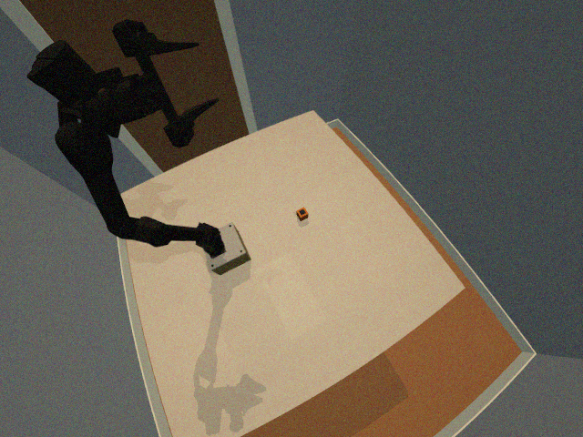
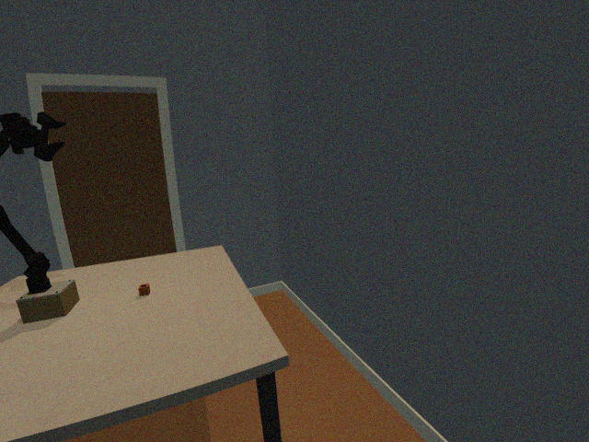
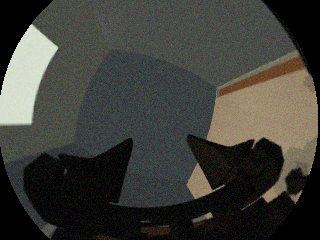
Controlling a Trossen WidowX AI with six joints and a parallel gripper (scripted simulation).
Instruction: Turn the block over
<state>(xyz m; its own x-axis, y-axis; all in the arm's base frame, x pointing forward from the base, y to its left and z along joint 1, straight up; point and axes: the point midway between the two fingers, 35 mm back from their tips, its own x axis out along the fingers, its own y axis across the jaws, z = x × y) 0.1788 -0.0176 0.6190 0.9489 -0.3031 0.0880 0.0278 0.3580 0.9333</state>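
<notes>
A small orange block [image 1: 301, 214] [image 2: 144, 289] rests on the pale table [image 1: 357, 263] [image 2: 190, 328]. In the top view its upper face shows a dark square mark inside an orange border, so the marked side faces up. My gripper [image 1: 208, 72] [image 2: 63, 133] [image 3: 160, 139] is open, with nothing between its fingers. It is held high above the table, well away from the block, and points sideways. The block is not seen in the wrist view.
The arm's grey base box [image 1: 230, 256] [image 2: 42, 307] stands on the table to the left of the block. A brown door [image 2: 107, 176] in a pale frame is in the wall behind the table. Shadows of the arm fall on the table top.
</notes>
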